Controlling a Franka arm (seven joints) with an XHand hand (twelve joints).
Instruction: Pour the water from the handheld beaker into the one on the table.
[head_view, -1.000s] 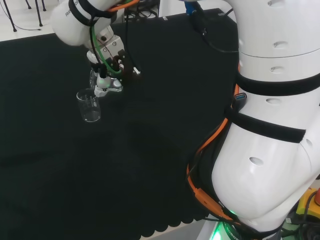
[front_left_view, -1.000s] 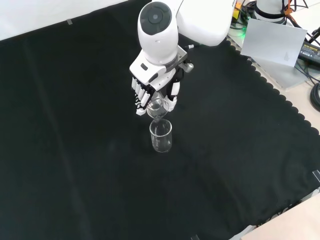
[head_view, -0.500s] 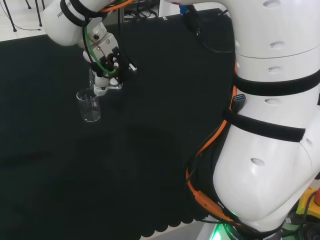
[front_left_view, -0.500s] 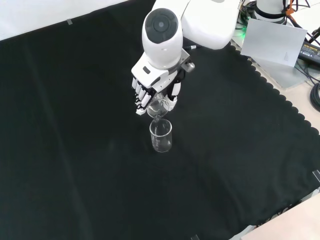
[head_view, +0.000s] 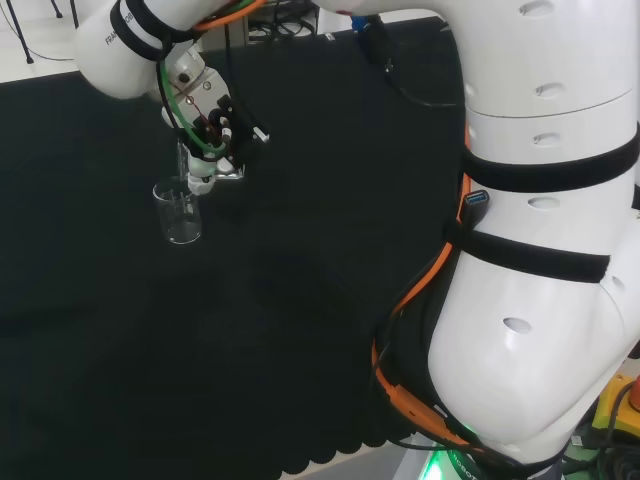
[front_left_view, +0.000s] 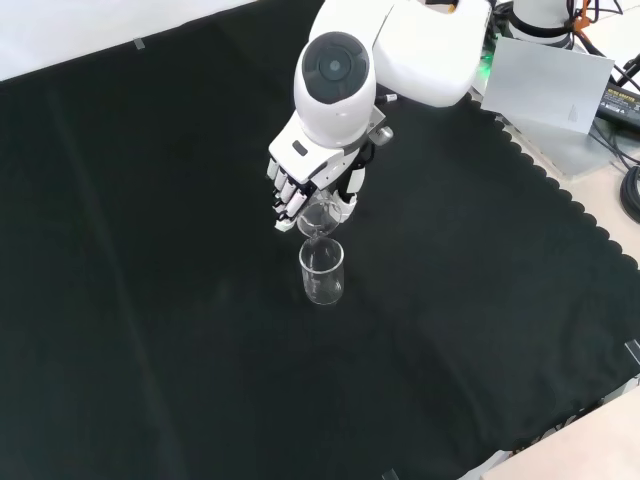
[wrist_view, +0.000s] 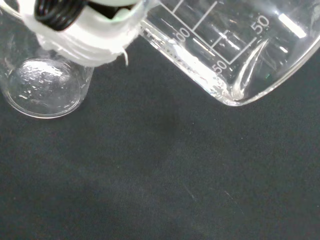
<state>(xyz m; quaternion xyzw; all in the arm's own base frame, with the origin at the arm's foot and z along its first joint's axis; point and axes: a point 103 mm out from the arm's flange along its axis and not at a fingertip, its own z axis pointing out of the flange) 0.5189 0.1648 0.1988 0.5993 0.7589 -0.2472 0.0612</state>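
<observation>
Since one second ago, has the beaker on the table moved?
No. In the front view the beaker on the table stands on the same spot of the black cloth, just below the robot hand.

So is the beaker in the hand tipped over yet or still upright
Tipped. In the front view the held beaker leans in the hand, its mouth over the standing beaker.

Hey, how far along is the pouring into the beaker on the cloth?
Done: the hand has the handheld beaker grasped and carried over the standing beaker, which sits upright on the black cloth. In hand: the held beaker is tipped, its lip just above the other's rim. I cannot tell whether water is flowing or how much has gone across. Left: finish the pour and right the held beaker.
</observation>
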